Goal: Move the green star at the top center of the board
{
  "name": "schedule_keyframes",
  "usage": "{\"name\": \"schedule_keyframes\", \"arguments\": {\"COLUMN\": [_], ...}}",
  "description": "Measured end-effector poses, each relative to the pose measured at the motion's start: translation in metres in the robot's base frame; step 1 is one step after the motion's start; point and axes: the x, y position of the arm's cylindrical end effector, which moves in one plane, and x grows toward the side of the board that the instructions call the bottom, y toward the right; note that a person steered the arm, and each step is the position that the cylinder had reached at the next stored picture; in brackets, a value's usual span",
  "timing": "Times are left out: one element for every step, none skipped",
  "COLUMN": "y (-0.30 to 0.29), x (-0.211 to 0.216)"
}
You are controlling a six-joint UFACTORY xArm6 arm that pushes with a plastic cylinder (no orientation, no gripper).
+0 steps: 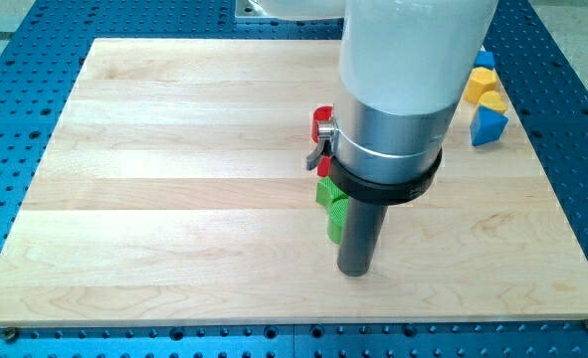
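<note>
My tip [354, 270] rests on the board [174, 179], a little toward the view's bottom of centre and right of the middle. No jaws here: the arm [413, 60] ends in a plain dark rod, so nothing opens, closes or grips. Green cylinder [330, 202], with the green star just beyond it, though only part shows; it sits just to the view's left of the rod, slightly toward the view's top from my tip, touching or all but touching the rod's side. Contact cannot be confirmed because the rod hides the block's right part. It lies near the board's middle, well short of the top edge. Red blocks lie toward the view's top from the green ones, close beside the arm's metal collar, shapes unclear, partly hidden. Far to the view's right of my tip, near the board's upper right corner, a cluster: blue triangle [488, 124] nearest, yellow block [485, 90] touching it on the top side, second blue block [485, 58] beyond that at the top. Count: green two, red two, yellow two, blue two visible. The arm's white body covers the board's top right part.
</note>
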Motion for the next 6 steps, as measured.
{"name": "schedule_keyframes", "arguments": {"y": [0.0, 0.0, 0.026, 0.068, 0.067, 0.027], "x": [0.0, 0.001, 0.001, -0.01, -0.045, -0.055]}}
